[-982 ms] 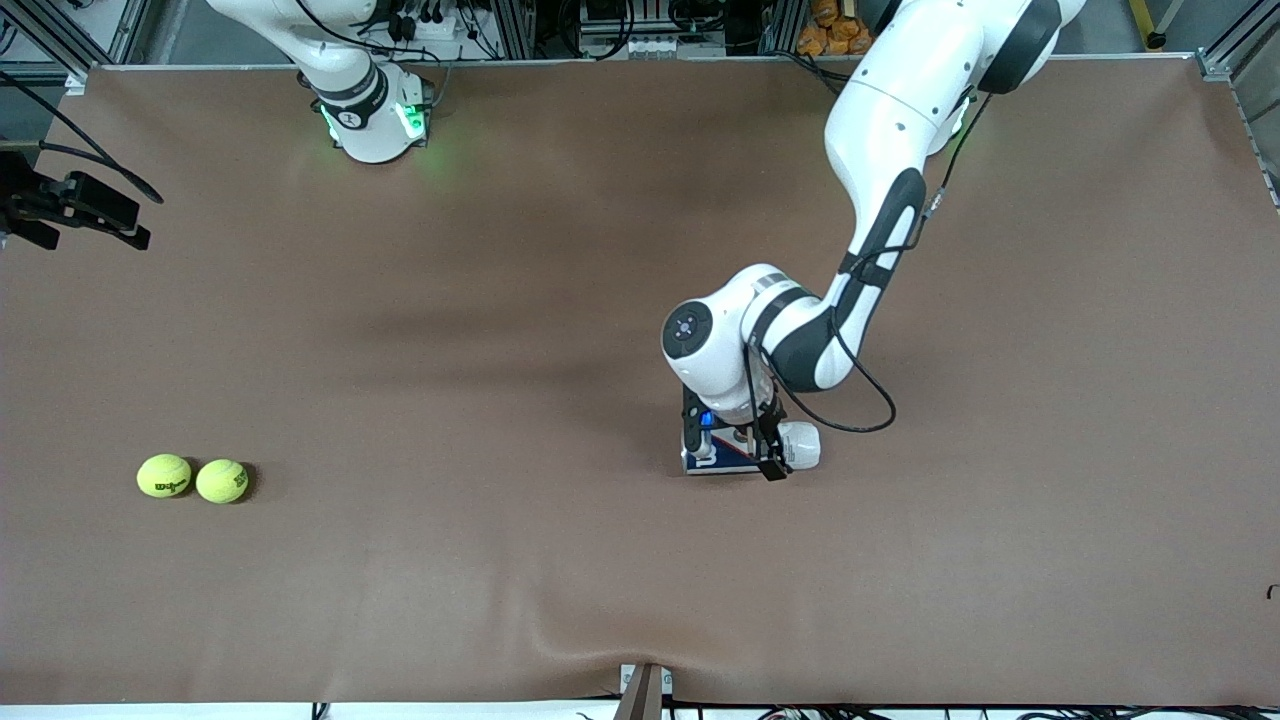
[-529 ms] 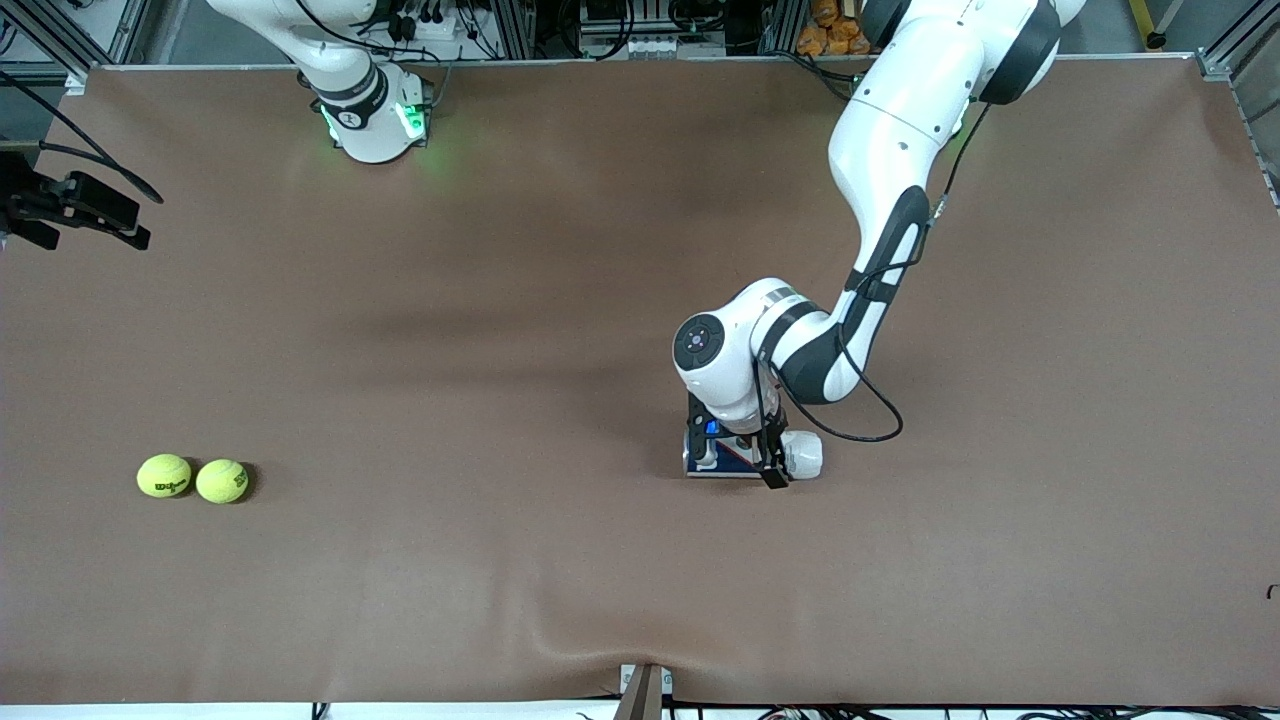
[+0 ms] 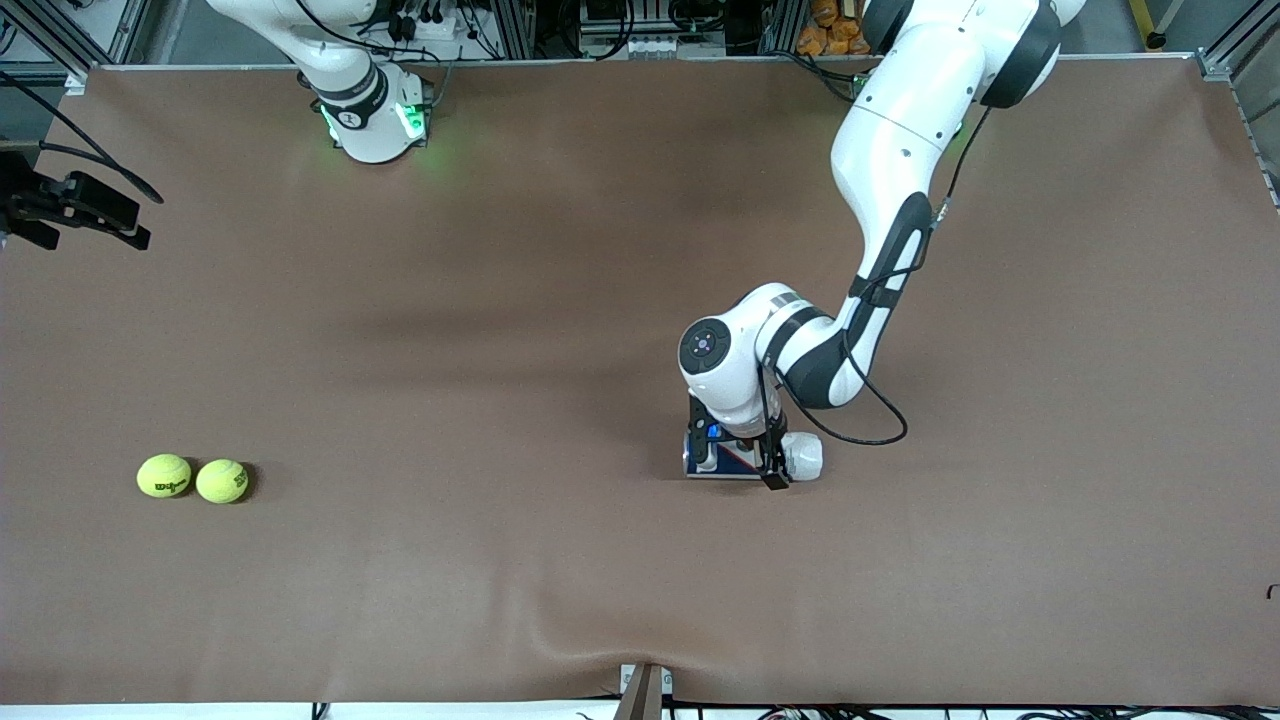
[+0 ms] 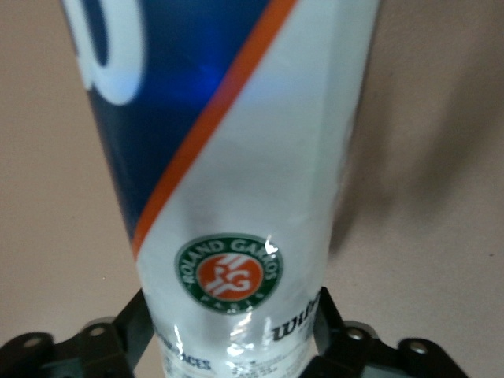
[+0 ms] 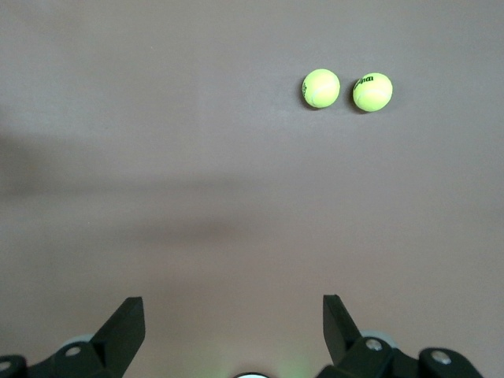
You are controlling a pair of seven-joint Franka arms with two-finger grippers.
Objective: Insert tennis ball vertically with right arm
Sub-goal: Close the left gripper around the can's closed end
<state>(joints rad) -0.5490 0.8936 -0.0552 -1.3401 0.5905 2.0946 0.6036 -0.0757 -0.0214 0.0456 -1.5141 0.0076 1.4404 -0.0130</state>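
Two yellow tennis balls (image 3: 164, 475) (image 3: 222, 481) lie close together near the right arm's end of the table; they also show in the right wrist view (image 5: 321, 87) (image 5: 372, 91). A white, blue and orange tennis ball can (image 3: 805, 453) lies on its side mid-table. My left gripper (image 3: 745, 455) is down over it, and in the left wrist view its gripper (image 4: 232, 315) is open with a finger close on each side of the can (image 4: 236, 157). My right gripper (image 5: 232, 303) is open and empty, high over the table, at the left edge of the front view.
The right arm's base (image 3: 372, 120) glows green at the table's back edge. My black right gripper juts in over the table's edge at the right arm's end. The brown table cover (image 3: 450, 580) has a small wrinkle at the front edge.
My left wrist has shifted slightly and settled lower over the can. The can, the balls and the right arm have not visibly moved.
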